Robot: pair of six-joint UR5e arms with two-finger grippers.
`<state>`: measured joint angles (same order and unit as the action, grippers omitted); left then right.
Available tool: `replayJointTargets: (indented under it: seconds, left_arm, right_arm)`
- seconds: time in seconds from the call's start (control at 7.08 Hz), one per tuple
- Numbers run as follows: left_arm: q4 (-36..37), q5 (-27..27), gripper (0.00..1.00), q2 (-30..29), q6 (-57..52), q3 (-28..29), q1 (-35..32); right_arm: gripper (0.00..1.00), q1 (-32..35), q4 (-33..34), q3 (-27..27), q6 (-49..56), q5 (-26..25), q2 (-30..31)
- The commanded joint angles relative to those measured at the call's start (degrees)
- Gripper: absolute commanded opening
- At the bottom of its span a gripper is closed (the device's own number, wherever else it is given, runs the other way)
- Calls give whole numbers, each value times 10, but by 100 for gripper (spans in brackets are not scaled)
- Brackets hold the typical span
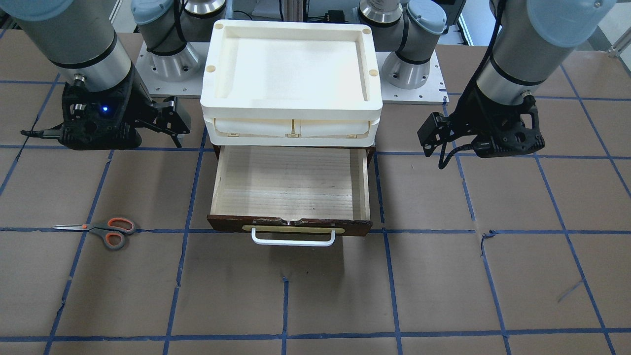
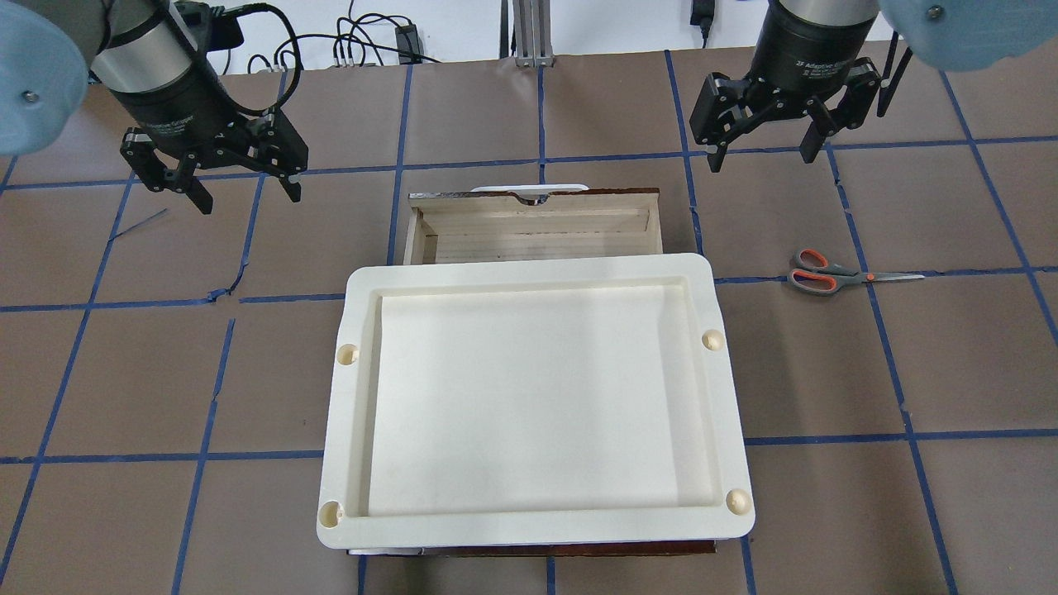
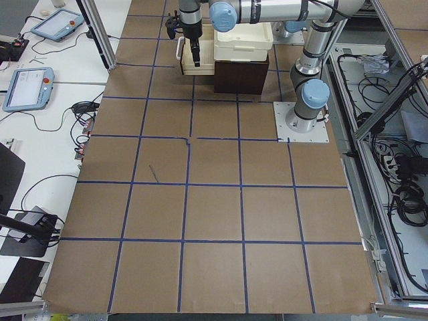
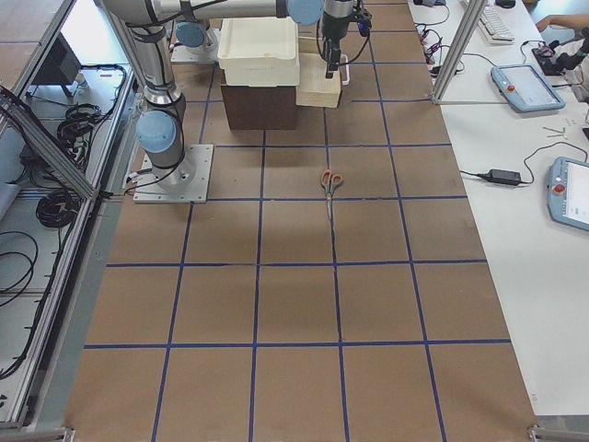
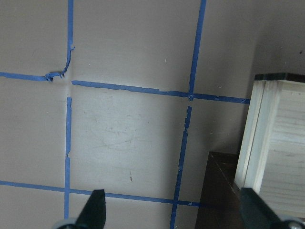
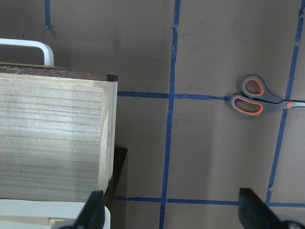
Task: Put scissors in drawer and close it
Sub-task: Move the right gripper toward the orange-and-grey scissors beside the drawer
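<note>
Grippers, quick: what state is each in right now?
Left gripper: open, holding nothing.
Right gripper: open, holding nothing.

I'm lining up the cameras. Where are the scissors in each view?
Front-facing: scissors lower left, on a tape line.
Overhead: right of centre.
Exterior left: not visible.
Exterior right: middle, upper half.
Left wrist: not in it.
Right wrist: right edge.
Shared landmark: the open drawer.

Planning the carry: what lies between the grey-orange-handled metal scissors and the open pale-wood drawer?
Nothing: overhead view shows only bare brown taped tabletop between scissors and drawer.
</note>
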<state>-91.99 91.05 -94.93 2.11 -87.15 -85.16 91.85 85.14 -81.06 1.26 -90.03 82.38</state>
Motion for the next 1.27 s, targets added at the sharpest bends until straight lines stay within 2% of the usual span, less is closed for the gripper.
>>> replayJointTargets:
  seconds: [0.0,0.42,0.56,0.85,1.13]
  left_arm:
    - [0,0,100,-1,0,0,0]
    - [-1,0,100,6,0,0,0]
    - [-4,1,100,6,0,-1,-1]
    - [5,1,100,5,-2,-9,3]
    - [5,3,100,5,-6,-10,3]
  right_arm:
    - [100,0,1,1,-23,1,8]
    - [100,-1,-1,-5,-11,-1,17]
    - [100,0,-1,-10,32,-4,21]
    - [97,-32,5,-16,246,-17,9]
    - [97,-104,31,-33,439,-21,-12]
